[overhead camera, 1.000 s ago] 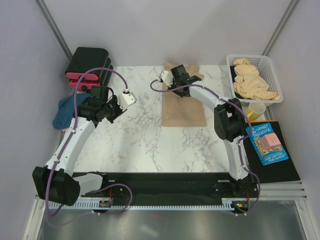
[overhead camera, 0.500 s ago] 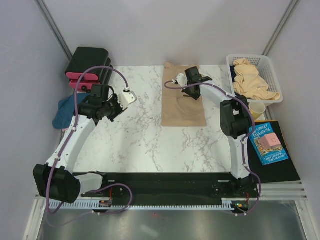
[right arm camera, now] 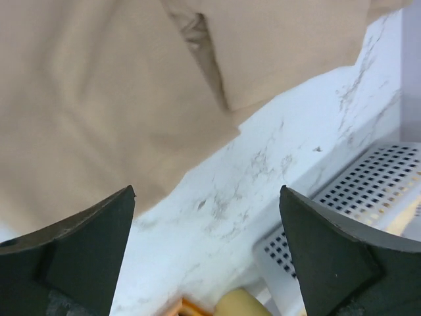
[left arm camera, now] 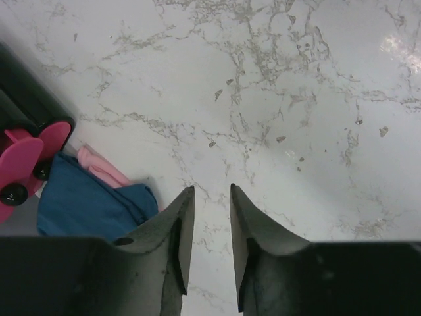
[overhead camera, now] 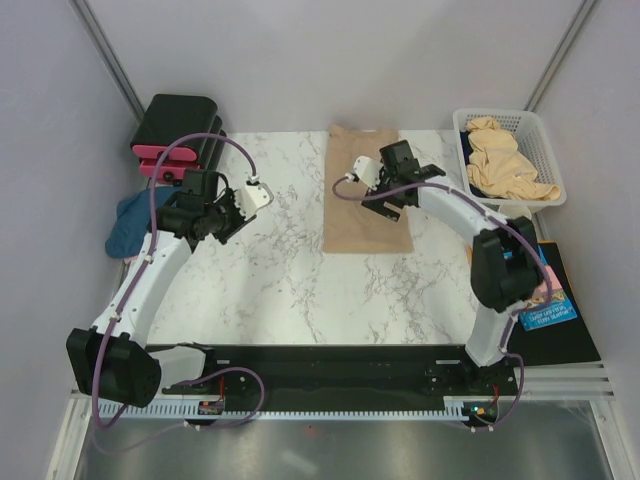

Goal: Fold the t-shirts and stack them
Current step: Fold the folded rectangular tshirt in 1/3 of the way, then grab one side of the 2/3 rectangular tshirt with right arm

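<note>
Tan t-shirt (overhead camera: pixel 362 215): one, folded into a long rectangle, is lying flat at the centre-rear of the counter (overhead camera: pixel 290 270), its far end reaching the counter's back edge.
More tan t-shirts (overhead camera: pixel 505 165): are sitting crumpled in the white mesh basket (overhead camera: pixel 500 117) at the right rear.
Blue t-shirt (overhead camera: pixel 130 225): is lying bunched at the counter's left edge, just beside the black-and-pink boxes (overhead camera: pixel 180 125). A pink t-shirt (left arm camera: pixel 99 168) is peeking out against it in my left wrist view.
My right end effector (overhead camera: pixel 393 195): is hovering over the folded shirt's right edge, fingers spread wide, gripping nothing.
My left end effector (overhead camera: pixel 232 212): is hanging above bare marble near the blue shirt, fingers drawn almost together with a thin slit between them, gripping nothing.
</note>
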Robot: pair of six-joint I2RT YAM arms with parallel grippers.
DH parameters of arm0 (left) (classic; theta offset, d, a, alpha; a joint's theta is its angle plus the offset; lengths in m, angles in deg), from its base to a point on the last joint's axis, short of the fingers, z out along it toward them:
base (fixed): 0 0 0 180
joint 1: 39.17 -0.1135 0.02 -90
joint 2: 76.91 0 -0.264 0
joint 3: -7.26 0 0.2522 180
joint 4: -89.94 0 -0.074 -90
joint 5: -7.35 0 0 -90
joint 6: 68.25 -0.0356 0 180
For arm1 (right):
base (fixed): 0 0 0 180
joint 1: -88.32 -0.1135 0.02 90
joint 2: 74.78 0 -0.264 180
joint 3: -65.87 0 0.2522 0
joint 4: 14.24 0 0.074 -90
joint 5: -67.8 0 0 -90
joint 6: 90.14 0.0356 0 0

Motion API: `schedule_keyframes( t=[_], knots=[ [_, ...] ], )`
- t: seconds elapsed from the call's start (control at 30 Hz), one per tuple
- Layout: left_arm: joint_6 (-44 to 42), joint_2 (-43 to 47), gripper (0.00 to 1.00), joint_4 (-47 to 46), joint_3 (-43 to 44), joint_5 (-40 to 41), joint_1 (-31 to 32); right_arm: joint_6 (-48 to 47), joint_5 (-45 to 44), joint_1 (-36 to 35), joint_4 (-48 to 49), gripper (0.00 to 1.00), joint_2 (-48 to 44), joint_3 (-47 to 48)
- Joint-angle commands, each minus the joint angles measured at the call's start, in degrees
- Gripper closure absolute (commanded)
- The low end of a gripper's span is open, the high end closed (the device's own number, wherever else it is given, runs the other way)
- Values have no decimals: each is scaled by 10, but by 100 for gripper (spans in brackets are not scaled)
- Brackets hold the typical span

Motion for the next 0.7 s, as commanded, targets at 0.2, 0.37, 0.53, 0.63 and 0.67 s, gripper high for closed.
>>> schedule_keyframes(
  t=[0.2, 0.37, 0.53, 0.63, 0.67],
  knots=[
    [-1, 1, 8, -29, -6, 27, 1, -75, 53, -130, 6, 2, -242, -277],
    [13, -18, 0, -34, 6, 34, 2, -46, 31, -170, 67, 2, -220, -330],
    [18, -22, 0, -34, 18, 36, 1, -49, -5, -171, 116, 2, -161, -311],
    [14, -21, 0, -34, 19, 41, 2, -65, -10, -171, 141, 2, -131, -299],
    [14, -20, 0, -34, 19, 46, 2, -65, -14, -171, 143, 2, -111, -286]
  ],
)
